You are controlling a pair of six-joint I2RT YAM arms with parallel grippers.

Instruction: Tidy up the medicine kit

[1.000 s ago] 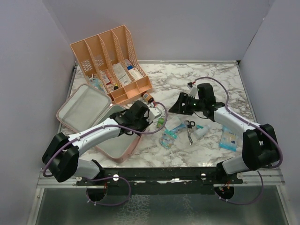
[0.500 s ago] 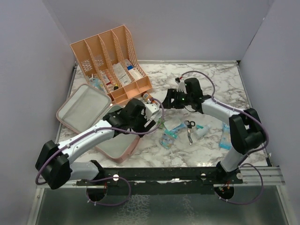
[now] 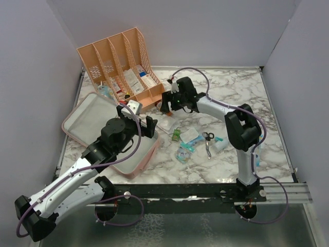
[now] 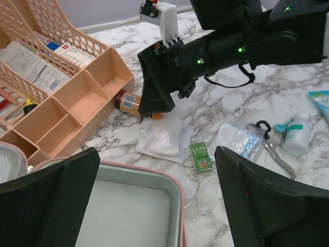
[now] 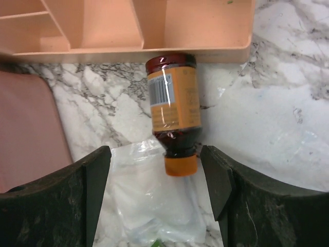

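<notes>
Both tools are spread wide and hold nothing. My left tool [image 4: 159, 206] hangs over the right corner of the open medicine kit [image 3: 88, 121] and touches none of it. My right tool [image 5: 154, 182] straddles the capped end of an amber bottle [image 5: 174, 105], which lies on the worktop [image 5: 288, 103] against the peach organizer [image 5: 205, 25]; its fingers are clear of the bottle, and the kit is just to its left.

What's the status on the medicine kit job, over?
Left gripper open, empty, above medicine kit. Right gripper open, straddling brown bottle, not gripping. Kit open, lid laid back. Bottle lies against peach organizer, cap by clear pouch.
</notes>
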